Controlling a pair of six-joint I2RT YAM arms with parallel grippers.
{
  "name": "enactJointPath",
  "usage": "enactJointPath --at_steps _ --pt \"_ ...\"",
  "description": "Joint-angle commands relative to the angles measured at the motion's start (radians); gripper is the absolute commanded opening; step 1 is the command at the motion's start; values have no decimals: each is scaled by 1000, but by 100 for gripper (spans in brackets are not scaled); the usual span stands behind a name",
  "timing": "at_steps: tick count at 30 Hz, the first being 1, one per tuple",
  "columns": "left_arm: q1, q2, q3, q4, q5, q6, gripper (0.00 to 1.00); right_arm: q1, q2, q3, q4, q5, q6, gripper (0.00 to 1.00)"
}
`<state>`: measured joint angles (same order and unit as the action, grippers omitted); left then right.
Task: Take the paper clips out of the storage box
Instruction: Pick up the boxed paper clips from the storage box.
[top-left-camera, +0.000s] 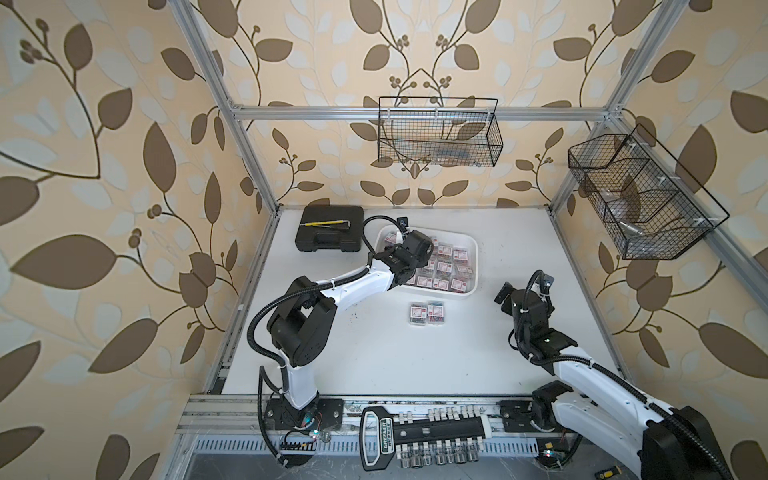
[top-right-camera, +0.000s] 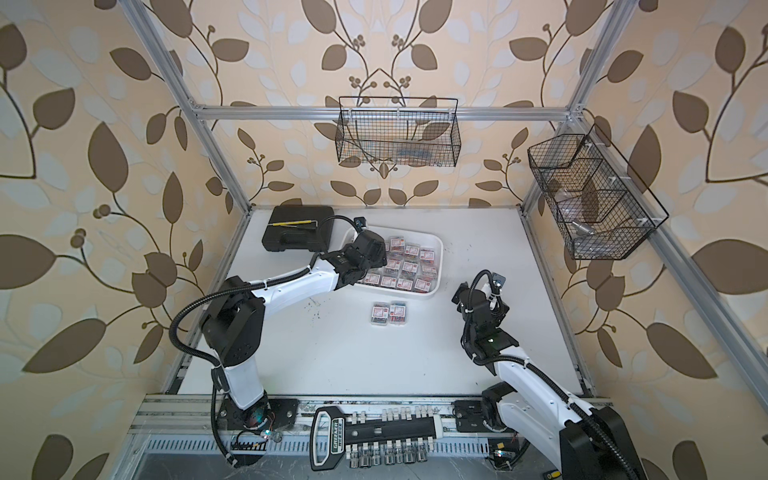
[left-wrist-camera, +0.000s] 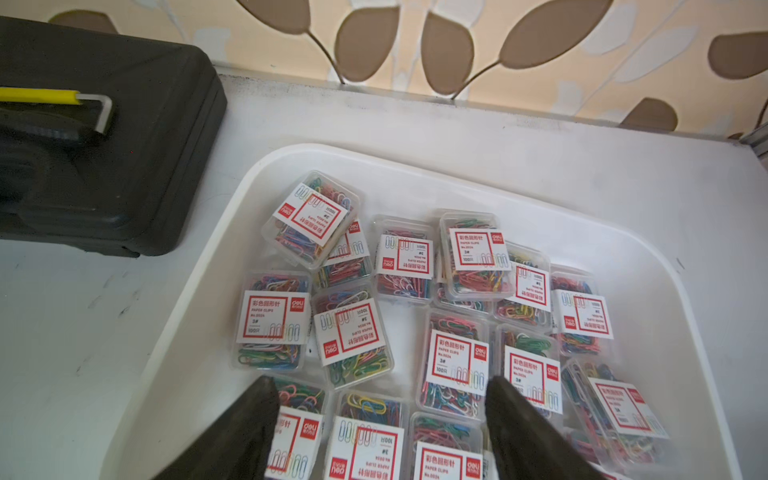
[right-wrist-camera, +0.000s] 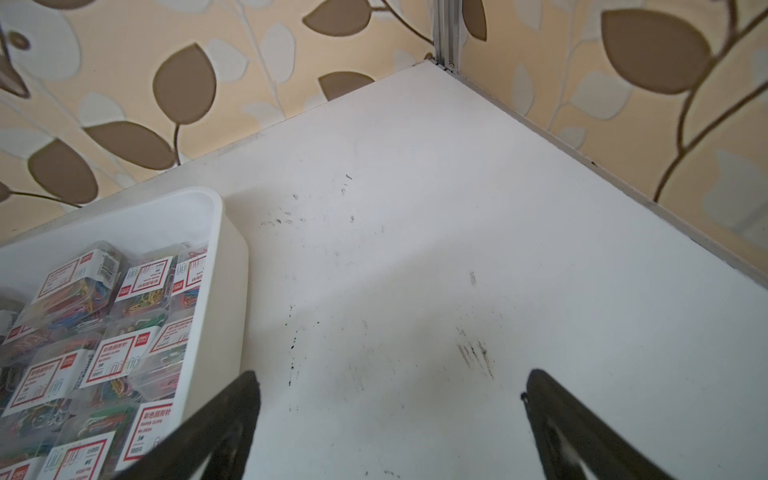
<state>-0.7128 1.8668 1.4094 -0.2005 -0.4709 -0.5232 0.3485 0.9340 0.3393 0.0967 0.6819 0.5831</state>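
Two robot arms work over a white table (top-left-camera: 395, 365), seen from above. The storage box (top-left-camera: 476, 266), a shallow white tray with rounded corners, sits toward the back of the table, just beside a black hard case (top-left-camera: 330, 228) with a yellow-handled hex key (top-left-camera: 326, 223) lying on it. The tray holds many small clear boxes of paper clips (left-wrist-camera: 457, 361), multicoloured, each with a white and red label; some lie flat and some are tilted or overlap. Two more of these boxes (top-left-camera: 427, 312) lie side by side on the table, just in front of the tray. The left gripper (left-wrist-camera: 382, 395) hangs over the tray's contents with its jaws apart and nothing held between them. The right gripper (right-wrist-camera: 392, 380) hovers over bare table beside the tray's corner, jaws spread wide and empty.
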Motion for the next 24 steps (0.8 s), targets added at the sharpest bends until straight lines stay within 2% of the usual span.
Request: enactJointPath --at_steps 1,8,14,17,21,24 --pt "-7 49 101 -78 17 53 80 14 7 29 8 41 -14 100" --pt "27 206 289 -187 93 92 81 30 17 35 10 58 -20 100" --pt "54 355 469 -298 87 122 81 44 27 39 12 71 -27 100" --pt "62 395 490 -278 100 151 84 57 38 47 12 84 -32 100" --pt "64 433 523 -244 203 218 84 65 45 52 12 92 -34 100" --pt "64 448 522 -200 233 233 86 65 48 54 11 92 -35 100"
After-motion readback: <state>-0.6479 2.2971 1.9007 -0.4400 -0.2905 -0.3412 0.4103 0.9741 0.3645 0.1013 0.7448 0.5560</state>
